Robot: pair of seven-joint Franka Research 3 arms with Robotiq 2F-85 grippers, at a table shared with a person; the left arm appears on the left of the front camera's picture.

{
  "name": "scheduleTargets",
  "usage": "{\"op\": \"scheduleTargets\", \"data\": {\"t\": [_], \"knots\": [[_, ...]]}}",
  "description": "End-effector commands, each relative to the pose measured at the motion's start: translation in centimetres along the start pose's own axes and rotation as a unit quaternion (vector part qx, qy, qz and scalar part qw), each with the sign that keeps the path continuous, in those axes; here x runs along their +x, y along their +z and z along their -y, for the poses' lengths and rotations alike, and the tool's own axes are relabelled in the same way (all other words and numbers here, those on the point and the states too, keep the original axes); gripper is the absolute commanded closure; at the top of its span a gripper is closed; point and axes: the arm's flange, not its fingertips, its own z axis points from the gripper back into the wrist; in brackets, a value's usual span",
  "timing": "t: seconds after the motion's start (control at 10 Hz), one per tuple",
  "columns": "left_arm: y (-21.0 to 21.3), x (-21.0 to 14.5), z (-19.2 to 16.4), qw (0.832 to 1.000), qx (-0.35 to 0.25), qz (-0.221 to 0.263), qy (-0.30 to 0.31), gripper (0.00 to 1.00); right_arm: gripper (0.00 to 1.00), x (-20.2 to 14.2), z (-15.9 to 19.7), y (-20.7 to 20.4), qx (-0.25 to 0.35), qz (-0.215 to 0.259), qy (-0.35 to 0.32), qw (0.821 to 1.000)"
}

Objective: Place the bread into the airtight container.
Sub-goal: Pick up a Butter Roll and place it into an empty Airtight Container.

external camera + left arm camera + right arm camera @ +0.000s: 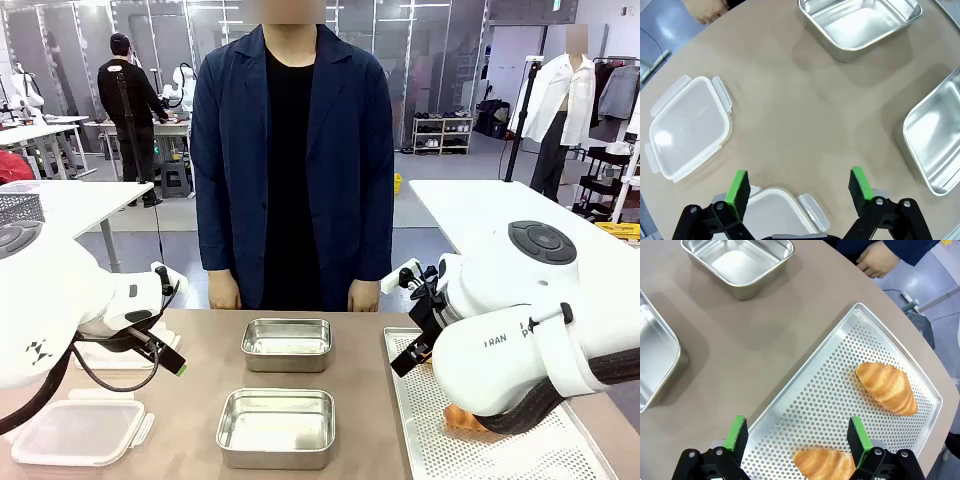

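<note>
- My right gripper [797,434] hangs wide open and empty over the tray [810,395], ready to straddle the croissant [822,464] at six o'clock.
- A second croissant [887,387] lies between three and four o'clock.
- The container [740,262] stands lidless at eleven, ready to take bread.
- My left gripper [800,186], open too, hovers above the lids [687,125].

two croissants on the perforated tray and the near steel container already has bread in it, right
No. The near rectangular steel container is empty, as the front view shows. The two golden-brown croissants do lie on the perforated silver metal tray.
</note>
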Motion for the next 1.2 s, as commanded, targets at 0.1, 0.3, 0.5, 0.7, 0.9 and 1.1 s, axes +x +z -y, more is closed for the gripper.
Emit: {"op": "scheduleTargets", "data": {"t": [0.1, 0.3, 0.5, 0.7, 0.9, 1.1], "knots": [[0.0, 0.0, 0.0, 1.000, 0.000, 0.000, 0.000, 0.00, 0.00, 0.0, 0.0, 0.0, 0.000, 0.000, 0.000, 1.000], [0.0, 0.0, 0.0, 1.000, 0.000, 0.000, 0.000, 0.00, 0.00, 0.0, 0.0, 0.0, 0.000, 0.000, 0.000, 1.000], [0.0, 0.0, 0.0, 1.000, 0.000, 0.000, 0.000, 0.00, 0.00, 0.0, 0.0, 0.0, 0.000, 0.000, 0.000, 1.000], [0.0, 0.0, 0.0, 1.000, 0.000, 0.000, 0.000, 0.00, 0.00, 0.0, 0.0, 0.0, 0.000, 0.000, 0.000, 1.000], [0.0, 0.0, 0.0, 1.000, 0.000, 0.000, -0.001, 0.00, 0.00, 0.0, 0.0, 0.0, 0.000, 0.000, 0.002, 1.000], [3.9, 1.7, -1.4, 1.000, -0.011, -0.006, -0.001, 0.00, 0.00, 2.2, 2.0, 4.8, 0.032, -0.002, -0.008, 0.999]]}}
